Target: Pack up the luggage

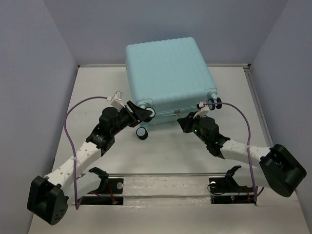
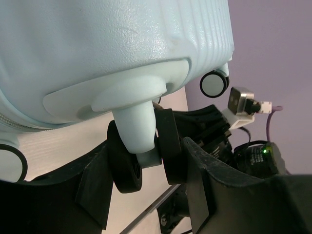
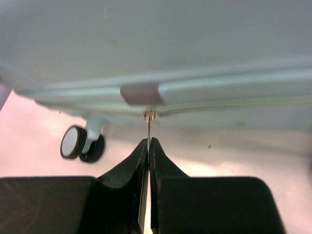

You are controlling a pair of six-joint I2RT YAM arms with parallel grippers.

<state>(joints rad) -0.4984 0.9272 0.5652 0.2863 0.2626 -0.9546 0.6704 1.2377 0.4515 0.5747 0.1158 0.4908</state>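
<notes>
white bench [image 1: 97, 90] is carrying the luggage [image 1: 168, 78], which is lying closed at the far centre with its wheels facing the arms. left gripper [image 2: 146, 161] jaws are clamping, partway closed, on one corner wheel [image 2: 127, 171]. right gripper [image 3: 148, 146] jaws are pinching almost fully together on the thin zipper pull [image 3: 148, 127] at the shell seam.

Lab test bay: plain panels [image 1: 34, 73] enclose a white table [image 1: 161, 156]
</notes>
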